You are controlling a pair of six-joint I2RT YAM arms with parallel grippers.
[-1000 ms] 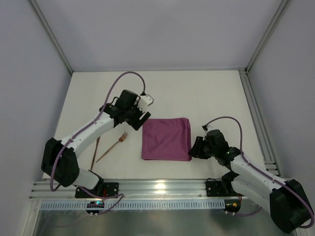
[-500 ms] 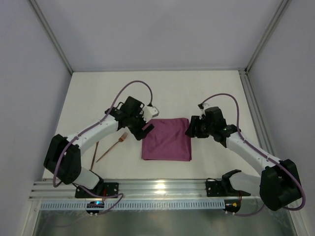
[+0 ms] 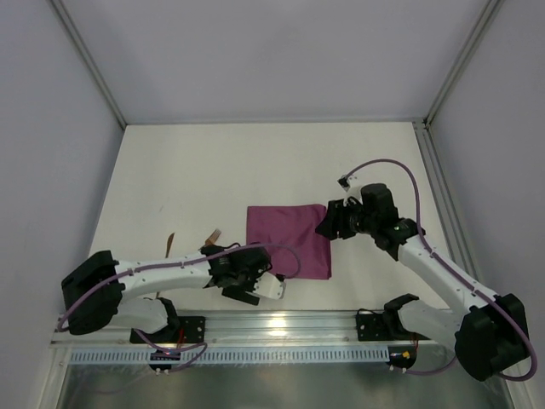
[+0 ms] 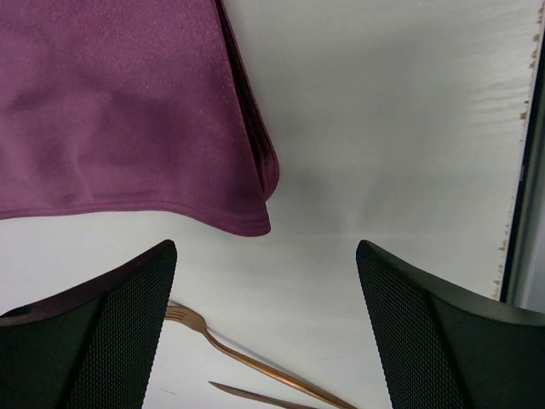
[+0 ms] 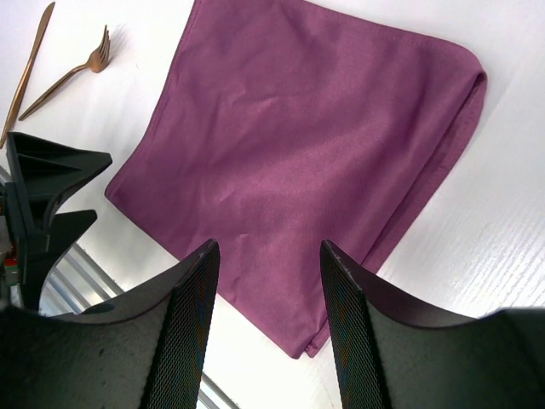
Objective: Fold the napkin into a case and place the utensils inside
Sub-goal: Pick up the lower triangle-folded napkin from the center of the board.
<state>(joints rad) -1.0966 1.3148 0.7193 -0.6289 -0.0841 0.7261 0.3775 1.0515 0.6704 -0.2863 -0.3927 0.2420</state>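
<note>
The plum-purple napkin (image 3: 288, 240) lies folded as a flat square mid-table. It also shows in the left wrist view (image 4: 119, 111) and the right wrist view (image 5: 298, 145). My left gripper (image 3: 244, 288) is open and empty, low beside the napkin's near left corner (image 4: 255, 223). My right gripper (image 3: 326, 223) is open and empty, hovering over the napkin's right edge; its own view shows cloth between the fingers (image 5: 183, 332). The copper fork (image 4: 200, 324) and a second slim copper utensil (image 4: 255, 396) lie left of the napkin, mostly hidden under my left arm from above (image 3: 213, 233).
A metal rail (image 3: 272, 324) runs along the table's near edge, close to my left gripper, and shows at the right in the left wrist view (image 4: 532, 170). Frame posts and walls bound the table left, right and far side.
My left arm swung from the napkin's far left corner down to its near left corner, now covering the utensils. My right gripper rose from the near right corner to the right edge.
</note>
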